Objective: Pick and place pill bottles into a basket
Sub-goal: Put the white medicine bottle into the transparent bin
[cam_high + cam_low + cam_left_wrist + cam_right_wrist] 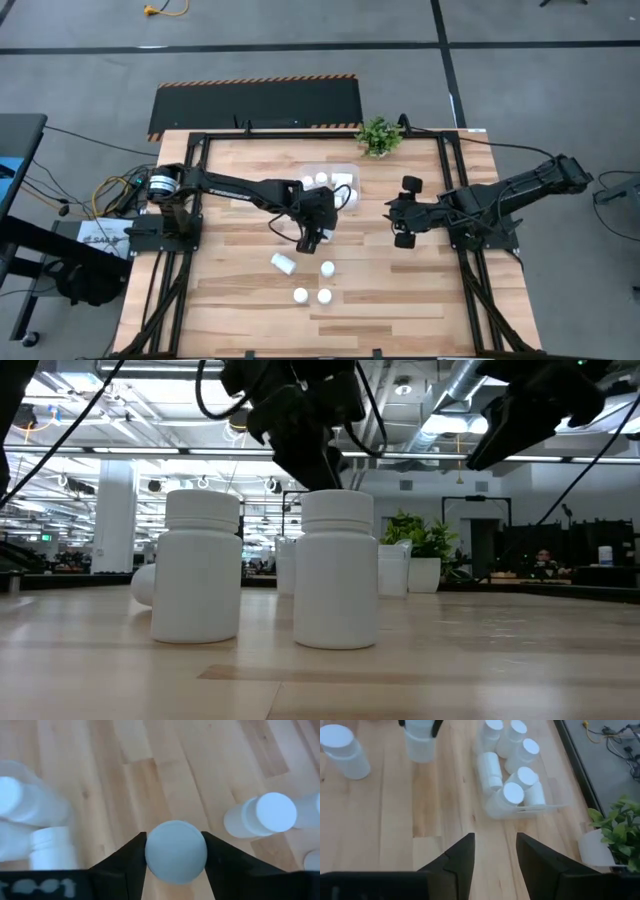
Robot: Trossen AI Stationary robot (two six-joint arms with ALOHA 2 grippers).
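Observation:
My left gripper (313, 238) is over the middle of the table, shut on a white pill bottle (176, 851). The right wrist view shows that bottle (422, 744) upright beneath the dark fingers. The clear basket (347, 172) sits on the table just beyond it, toward the far edge, and holds several pill bottles (514, 794). More pill bottles rest on the wood nearer the front: one on its side (283, 263) and three upright (327, 268) (300, 295) (324, 296). My right gripper (495, 845) hovers right of the basket with a gap between its fingers and nothing in it. My left gripper pinches the bottle's top end (150, 851) between its two fingers, one on each side of the round top. The fingers come slanting down from above. The bottle hangs upright below them; whether its base is off the wood I cannot tell.
A small green potted plant (378, 135) stands at the far edge, right of the basket. In the low view, two upright bottles (197, 565) (337, 570) stand close to the camera. Bare wood lies along the table's left and right sides.

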